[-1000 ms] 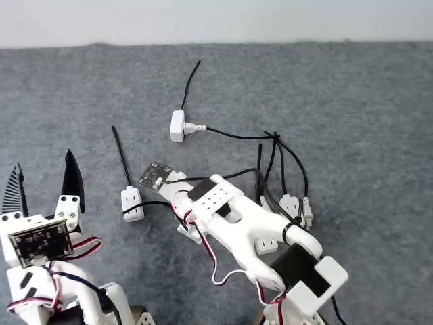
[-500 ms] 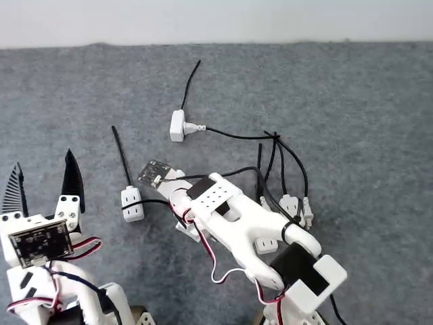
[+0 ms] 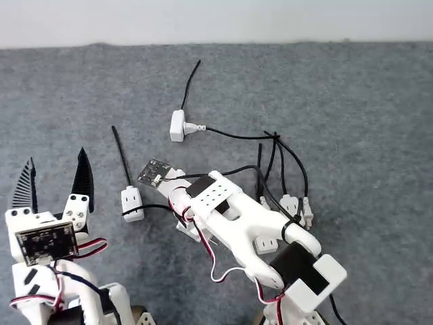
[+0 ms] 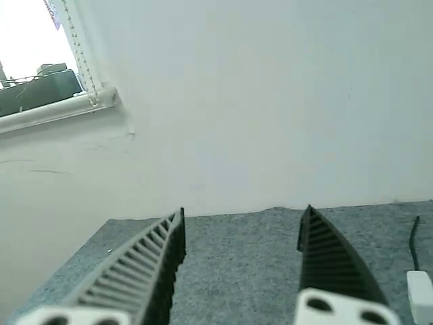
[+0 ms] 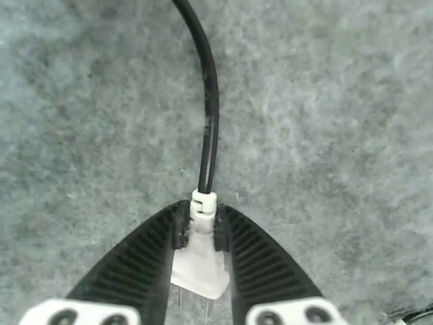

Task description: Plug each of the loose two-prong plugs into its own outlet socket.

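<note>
So, far left first: the left gripper [image 3: 57, 158] sits at the near left corner of the grey felt mat [image 3: 365, 115], jaws spread wide with nothing between them. From its own wrist camera the two ribbed black fingers [image 4: 152, 261] point toward a white wall [image 4: 270, 101], with bare mat between them. Just to the right there's an outlet socket [image 3: 132, 204] lying flat on the mat, and its short black lead [image 3: 121, 156] runs away from the arms. Further back and a bit right is a second socket [image 3: 177, 126] with a seated plug [image 3: 195, 127] stuck into its side, and that plug's cord trails off to the right. Middle of the table is the right arm [image 3: 250, 230], stretched low toward the first socket. In the wrist view, the right gripper [image 5: 201, 215] is closed snug on a white two-prong plug [image 5: 198, 267]. It's pinched on both sides near the collar, prongs pointing back toward the camera and just above the mat, with the black cord [image 5: 210, 115] running straight out ahead. Right of the arm is a tangle of black cables [image 3: 274, 159], plus a third socket [image 3: 267, 244] partly under the arm. Two more white pieces [image 3: 298, 206] sit side by side beyond that, and I can't tell if those two are joined.
</note>
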You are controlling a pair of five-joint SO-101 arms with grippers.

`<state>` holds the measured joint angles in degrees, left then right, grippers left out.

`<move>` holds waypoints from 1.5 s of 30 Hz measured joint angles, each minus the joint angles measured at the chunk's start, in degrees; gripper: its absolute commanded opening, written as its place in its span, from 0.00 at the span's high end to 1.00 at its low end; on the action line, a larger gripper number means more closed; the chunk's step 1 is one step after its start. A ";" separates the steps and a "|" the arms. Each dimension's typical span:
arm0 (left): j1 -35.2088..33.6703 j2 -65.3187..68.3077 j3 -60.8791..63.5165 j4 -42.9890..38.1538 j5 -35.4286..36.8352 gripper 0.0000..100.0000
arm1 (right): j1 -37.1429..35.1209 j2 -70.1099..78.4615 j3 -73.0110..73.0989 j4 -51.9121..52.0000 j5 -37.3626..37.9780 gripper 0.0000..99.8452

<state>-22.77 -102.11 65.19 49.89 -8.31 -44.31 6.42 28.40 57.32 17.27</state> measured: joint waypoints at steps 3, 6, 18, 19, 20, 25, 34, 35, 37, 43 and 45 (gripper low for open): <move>0.00 0.00 0.00 0.00 0.00 0.73 | 0.62 0.00 0.00 0.09 0.00 0.91; 0.00 0.00 0.00 0.00 0.00 0.73 | 3.25 0.00 -1.76 2.20 0.00 0.86; 0.00 0.00 0.00 0.00 0.00 0.73 | 7.65 0.88 -4.48 6.15 -4.75 0.87; 0.00 0.00 0.00 0.00 0.00 0.73 | 7.56 1.23 -4.84 6.24 -4.75 0.87; 0.00 0.00 0.00 0.00 0.00 0.73 | 7.47 1.76 -5.36 6.24 -4.75 0.87; 0.00 0.00 0.00 0.00 0.00 0.73 | 5.45 3.25 -5.63 6.24 -4.75 0.87; 0.44 0.00 0.00 0.00 0.00 0.73 | 5.36 3.52 -5.63 8.79 -4.75 0.88; 0.44 0.00 0.00 0.00 0.00 0.73 | 5.36 3.52 -5.63 9.49 -4.48 0.88; 0.44 0.00 0.00 0.00 0.00 0.73 | 5.36 3.52 -5.63 10.64 -3.96 0.88; 0.44 0.00 0.00 0.00 0.00 0.73 | 5.63 3.52 -5.63 12.31 -3.34 0.89; 0.44 0.00 0.00 0.00 0.00 0.73 | 5.63 3.52 -5.63 12.48 -3.34 0.94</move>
<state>-22.33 -102.11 65.19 49.89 -8.31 -38.68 9.93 22.77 69.80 13.93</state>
